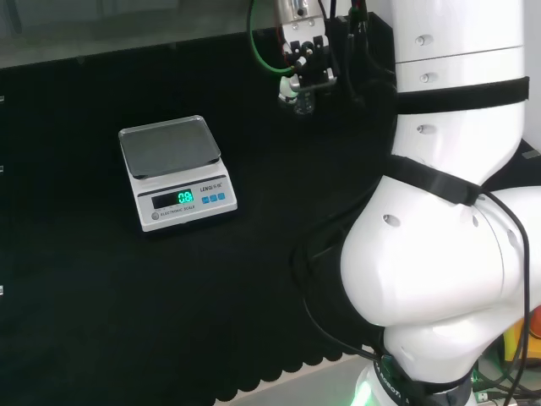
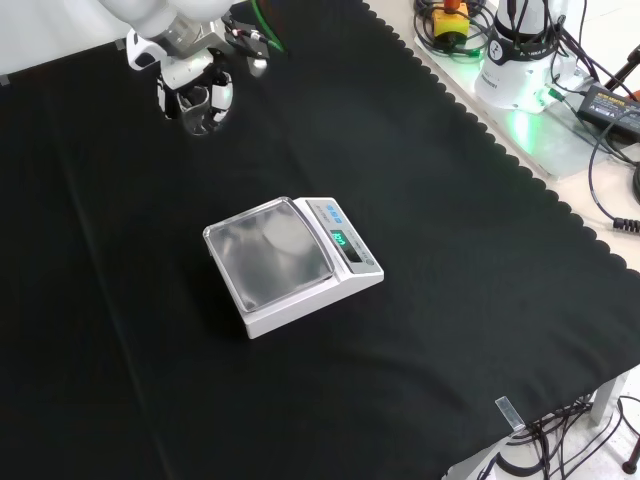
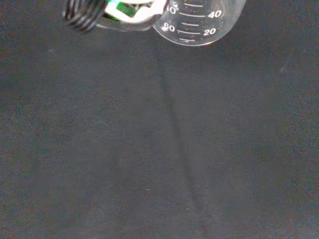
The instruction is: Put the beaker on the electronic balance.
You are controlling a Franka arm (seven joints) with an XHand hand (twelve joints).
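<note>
A small clear beaker point(image 1: 304, 102) with printed graduation marks hangs a little above the black cloth, and my hand point(image 1: 306, 57) is curled round its upper part from above. In the front view the hand point(image 2: 192, 72) and beaker point(image 2: 203, 115) are at the top left, well behind the balance. The wrist view has the beaker's base point(image 3: 199, 25) close by, next to a black ribbed fingertip point(image 3: 83, 14), with bare cloth below. The white electronic balance point(image 1: 182, 199) has an empty grey pan point(image 1: 167, 145) and a lit green display. It stands left of the hand in the head view.
The arm's white links point(image 1: 448, 211) take up the right of the head view. In the front view the cloth's scalloped edge point(image 2: 480, 120) runs down the right, with the arm's base point(image 2: 520, 50), cables and a yellow box point(image 2: 450, 20) beyond it.
</note>
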